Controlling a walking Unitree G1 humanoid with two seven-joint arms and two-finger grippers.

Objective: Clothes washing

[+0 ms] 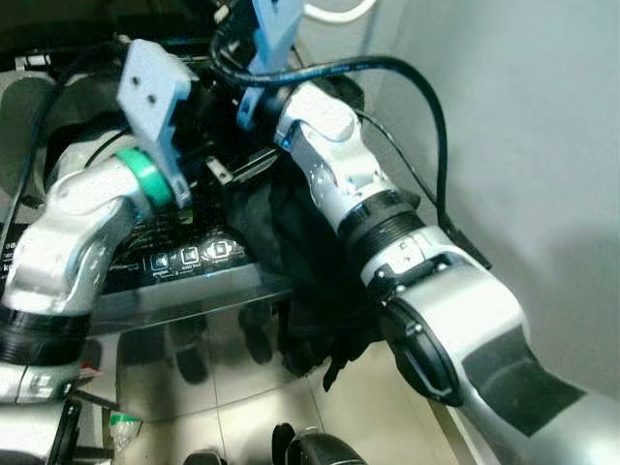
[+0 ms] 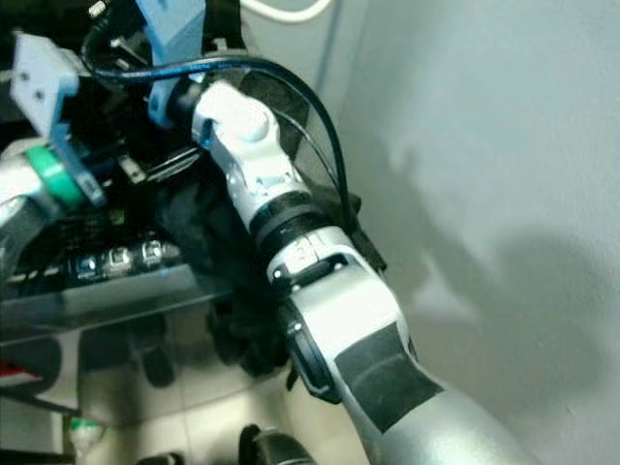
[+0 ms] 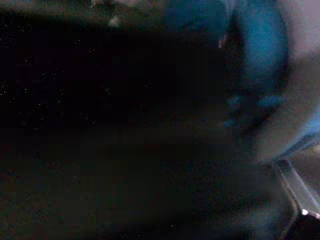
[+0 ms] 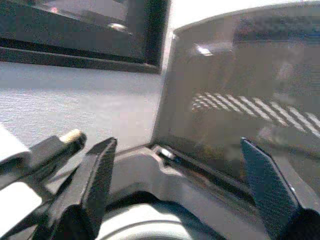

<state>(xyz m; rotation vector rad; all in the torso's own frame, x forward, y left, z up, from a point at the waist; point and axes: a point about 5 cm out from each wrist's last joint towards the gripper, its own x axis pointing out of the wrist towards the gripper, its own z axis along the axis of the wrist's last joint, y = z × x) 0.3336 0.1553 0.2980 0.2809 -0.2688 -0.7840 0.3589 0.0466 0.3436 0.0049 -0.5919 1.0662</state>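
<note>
A black garment point(image 1: 300, 262) hangs over the front edge of a top-loading washing machine point(image 1: 189, 257) and droops toward the floor. My right arm point(image 1: 358, 194) reaches across the garment into the machine's dark opening. In the right wrist view my right gripper point(image 4: 177, 144) is open, its fingers point(image 4: 97, 175) wide apart with nothing between them, facing the machine's inner rim and raised glass lid point(image 4: 240, 95). My left arm point(image 1: 87, 223) is above the machine, its hand hidden behind a blue wrist bracket point(image 1: 155, 92). The left wrist view is very dark and blurred.
A grey wall point(image 1: 523, 116) stands close on the right of the machine. A black cable point(image 1: 426, 97) loops over my right arm. The lit control panel point(image 2: 116, 257) runs along the machine's front. Pale floor tiles point(image 1: 242, 407) lie below.
</note>
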